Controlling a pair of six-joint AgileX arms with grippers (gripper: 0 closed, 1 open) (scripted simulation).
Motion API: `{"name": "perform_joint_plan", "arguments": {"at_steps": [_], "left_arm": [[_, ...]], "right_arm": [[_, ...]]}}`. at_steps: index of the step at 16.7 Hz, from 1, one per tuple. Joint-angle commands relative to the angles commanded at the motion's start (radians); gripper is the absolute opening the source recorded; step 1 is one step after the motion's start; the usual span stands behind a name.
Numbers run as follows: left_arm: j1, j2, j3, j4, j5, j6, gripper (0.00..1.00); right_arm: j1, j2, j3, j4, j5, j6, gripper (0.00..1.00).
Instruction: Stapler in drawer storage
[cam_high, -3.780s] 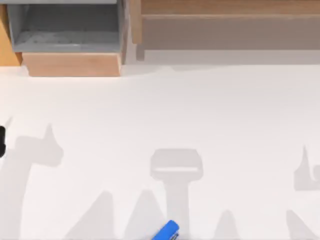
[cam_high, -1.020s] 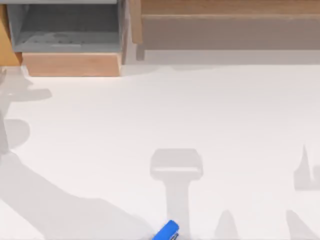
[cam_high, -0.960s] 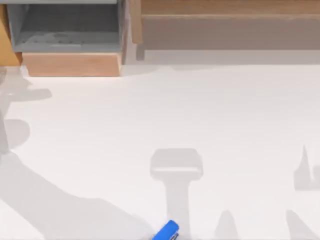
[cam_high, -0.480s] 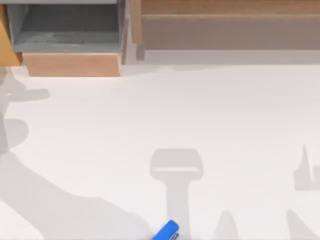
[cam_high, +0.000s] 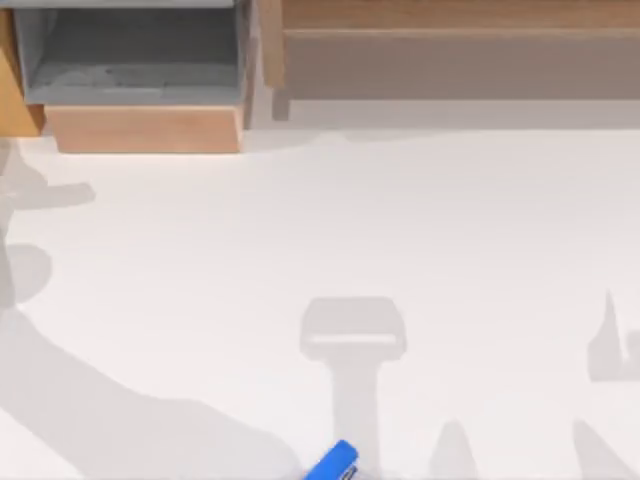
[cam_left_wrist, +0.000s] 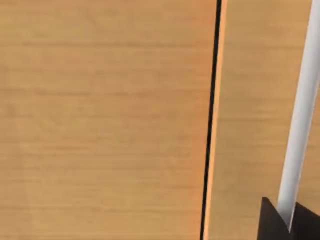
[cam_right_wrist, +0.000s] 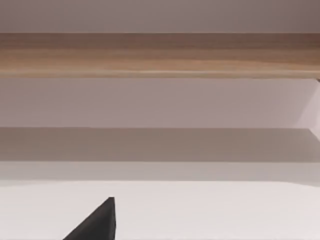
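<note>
White table, wooden shelf at the back

The long wooden shelf unit (cam_high: 450, 50) spans the table's (cam_high: 400, 220) far edge; soft grey shadows cross the tabletop.

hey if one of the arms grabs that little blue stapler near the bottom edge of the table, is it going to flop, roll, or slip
The stapler looks like a rigid moulded body, so it probably won't flop. It lies flat and elongated on the table, so rolling seems unlikely. Its smooth blue shell and rounded end could let it slip or pivot between fingers.

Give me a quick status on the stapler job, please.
Left gripper against light wood panelling. Small bright-blue stapler on table's near edge. Grey-lined, wood-fronted drawer open, far left. Path between clear.
</note>
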Motion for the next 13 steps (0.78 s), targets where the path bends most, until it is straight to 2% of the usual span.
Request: {"name": "perform_joint_plan", "arguments": {"at_steps": [7, 13], "left_arm": [[0.053, -0.1, -0.222, 0.117, 0.058, 0.002, 0.0], [0.055, -0.106, -0.239, 0.127, 0.064, 0.002, 0.0]], "right_arm": [[0.0, 0.0, 0.0, 0.0, 0.0, 0.0, 1.0], [0.0, 0.0, 0.0, 0.0, 0.0, 0.0, 1.0]]}}
